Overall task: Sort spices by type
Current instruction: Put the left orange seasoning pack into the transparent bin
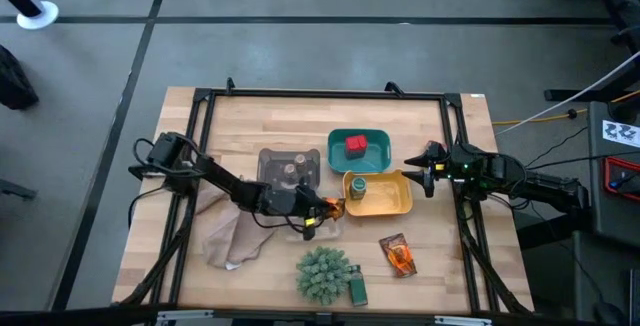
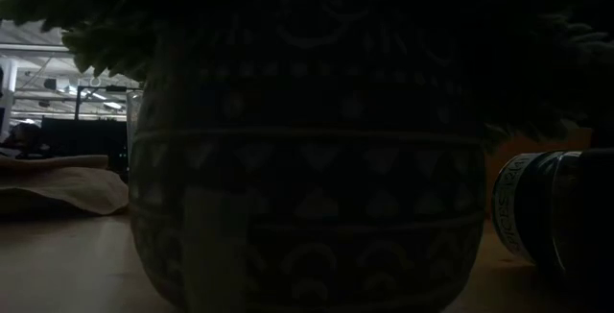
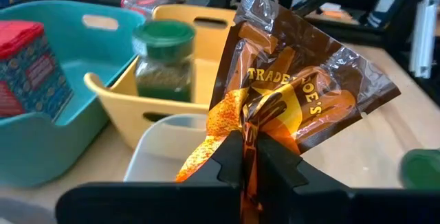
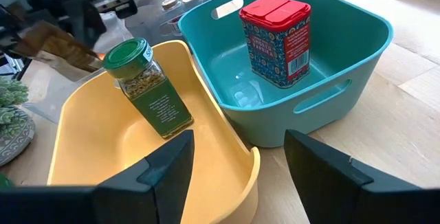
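My left gripper [image 1: 318, 212] is shut on a shiny orange sachet [image 3: 289, 80], above a clear tray [image 3: 165, 148] just left of the yellow tray [image 1: 395, 204]. A green jar [image 4: 148, 90] leans inside the yellow tray. One red tub [image 4: 276, 38] stands in the teal tray [image 1: 375, 138]. Two tiny jars [image 1: 293, 170] sit in the grey tray [image 1: 272, 156]. A second sachet [image 1: 398, 254] lies flat on the table. Another green jar [image 1: 357, 288] lies on its side by the plant ball. My right gripper [image 4: 237, 155] is open at the yellow tray's right end and touches nothing. My left gripper pinches the sachet between its two fingers at one crumpled end [image 3: 242, 124]. The fingers come roughly level from the table's left. The sachet is lifted clear and sticks out beyond the fingertips, tilted, its free end [image 3: 330, 66] spread out.
The spiky plant ball [image 1: 325, 271] in its patterned pot [image 2: 307, 159] stands at the near edge and blocks the low view. A beige cloth [image 1: 225, 234] lies under my left arm. A black frame [image 1: 205, 106] runs round the table. Bare wood lies near right.
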You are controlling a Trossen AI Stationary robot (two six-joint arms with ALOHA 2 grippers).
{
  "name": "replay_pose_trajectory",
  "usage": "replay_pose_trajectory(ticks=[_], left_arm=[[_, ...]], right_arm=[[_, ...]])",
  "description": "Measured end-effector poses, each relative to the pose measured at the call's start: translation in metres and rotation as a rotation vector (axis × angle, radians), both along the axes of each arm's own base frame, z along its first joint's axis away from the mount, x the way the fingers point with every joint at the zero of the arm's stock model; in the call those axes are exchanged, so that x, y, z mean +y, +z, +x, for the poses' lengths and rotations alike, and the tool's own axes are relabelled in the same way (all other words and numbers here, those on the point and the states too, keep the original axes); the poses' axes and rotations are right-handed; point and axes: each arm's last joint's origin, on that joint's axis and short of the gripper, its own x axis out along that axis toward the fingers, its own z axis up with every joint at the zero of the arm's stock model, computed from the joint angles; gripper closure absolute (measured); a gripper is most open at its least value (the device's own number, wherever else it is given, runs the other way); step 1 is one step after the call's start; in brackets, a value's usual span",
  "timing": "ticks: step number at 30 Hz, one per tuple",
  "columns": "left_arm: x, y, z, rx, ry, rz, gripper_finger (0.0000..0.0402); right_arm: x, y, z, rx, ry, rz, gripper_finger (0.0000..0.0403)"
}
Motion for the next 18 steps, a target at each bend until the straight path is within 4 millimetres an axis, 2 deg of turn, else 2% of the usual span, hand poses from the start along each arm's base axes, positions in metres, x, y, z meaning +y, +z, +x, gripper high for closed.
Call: replay_pose_trajectory(ticks=[9,18], left_arm=[[0.0046,-0.0041,0.0015,0.018,-0.007,-0.006,0.0362],[0.0057,-0.0045,0.0018,0.029,-0.027,-0.005,0.0298]], right_arm=[[0.0000,0.0000,0.0000,0.000,0.000,0.000,0.0175],[0.0000,0.0000,0.0000,0.000,0.000,0.000,0.0175]])
